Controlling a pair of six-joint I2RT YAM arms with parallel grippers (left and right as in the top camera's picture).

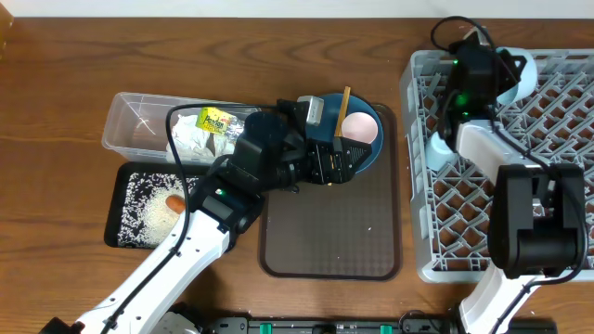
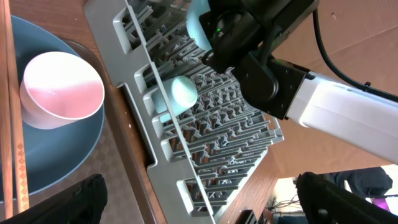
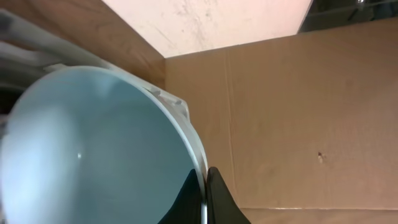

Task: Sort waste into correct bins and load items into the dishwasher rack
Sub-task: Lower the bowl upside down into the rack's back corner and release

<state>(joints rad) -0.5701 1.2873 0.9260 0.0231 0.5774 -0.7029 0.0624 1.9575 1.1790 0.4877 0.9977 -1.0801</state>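
Two arms: we see the left stretched toward 1 o'clock, the right folded over the rack (image 1: 557, 186).
Left gripper (image 1: 342, 162): fingers wide, empty, above dark-blue plate (image 1: 369, 158) and pale-pink cup (image 1: 357, 127).
Right gripper (image 3: 202, 186): pinching light-blue bowl (image 3: 93, 149) rim, rack's 12 o'clock edge.

Overhead: fixed above, facing straight down, far enough to span the table (image 1: 56, 111) from the clear tub (image 1: 125, 116) to the dishwasher rack (image 1: 566, 102). Left wrist: low and close over the dark-blue plate (image 2: 62, 155), facing across to the rack; shares plate, pale-pink cup (image 2: 62, 90) and rack with overhead. Right wrist: hard against the light-blue bowl (image 3: 93, 155), facing its inside and a cardboard wall (image 3: 298, 124) beyond.
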